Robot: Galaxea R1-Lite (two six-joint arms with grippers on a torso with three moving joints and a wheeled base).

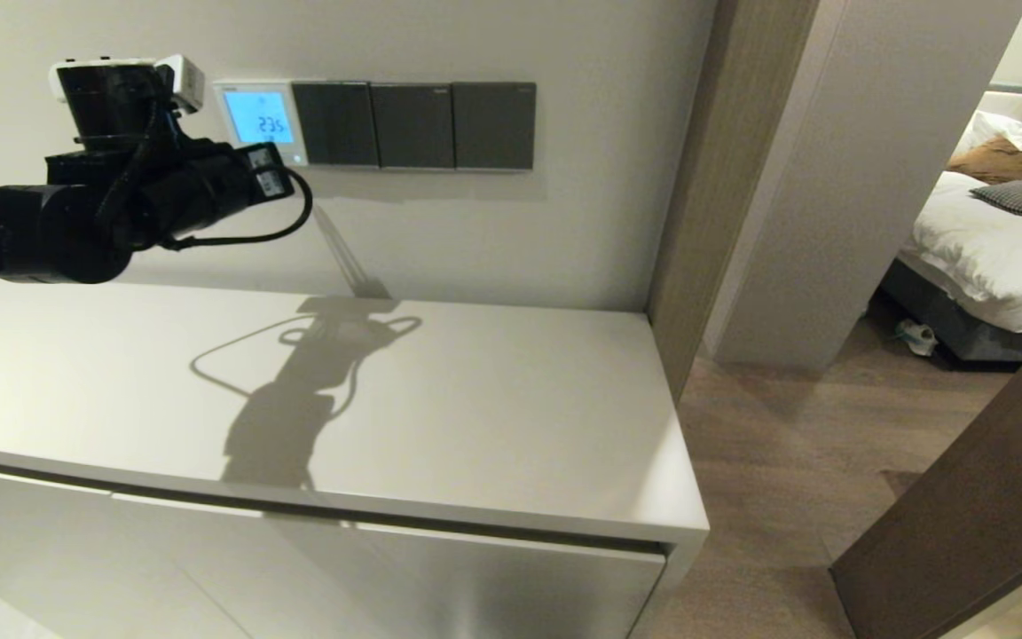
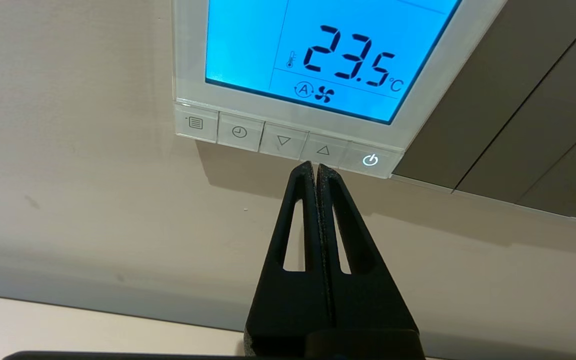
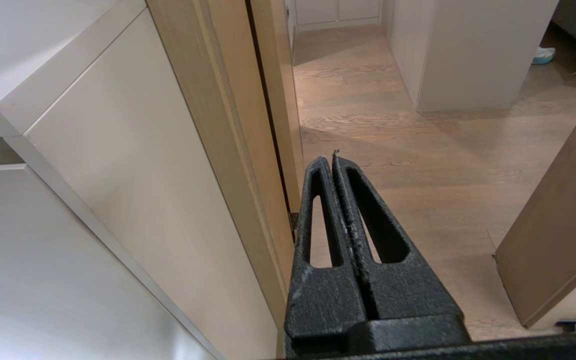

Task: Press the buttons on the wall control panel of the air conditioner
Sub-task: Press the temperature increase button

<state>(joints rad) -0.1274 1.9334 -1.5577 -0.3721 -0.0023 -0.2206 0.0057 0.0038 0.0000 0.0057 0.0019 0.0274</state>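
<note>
The wall [image 1: 493,231] carries the control panel [image 1: 259,121], a small white square with a blue-lit screen [image 2: 328,55] reading 23.5 °C; just beside it runs a row of three dark grey switch plates [image 1: 413,125]; below them stands a white table [image 1: 440,417] with the arm's shadow across its top; past the wooden door frame [image 1: 697,177] a bed [image 1: 990,240] shows in the next room.

The left arm [image 1: 76,213] reaches across from the robot's left, raised in front of the wall; the left gripper [image 2: 316,169] has its two black fingers pressed together, fully closed and holding nothing; its tip points at the buttons [image 2: 283,141], a row of five small white keys along the panel's bottom edge; the tip sits at the lower edge of the row, between the down-arrow key [image 2: 283,141] and the up-arrow key [image 2: 323,150], nearer the latter; whether it touches the keys cannot be told; the power key [image 2: 370,160], lit white, lies just beyond on the side of the switch plates.

The right gripper [image 3: 334,159] hangs low beside the table's end, over the wooden floor [image 3: 418,150]; its fingers are likewise closed together, gripping nothing, well apart from the panel.
</note>
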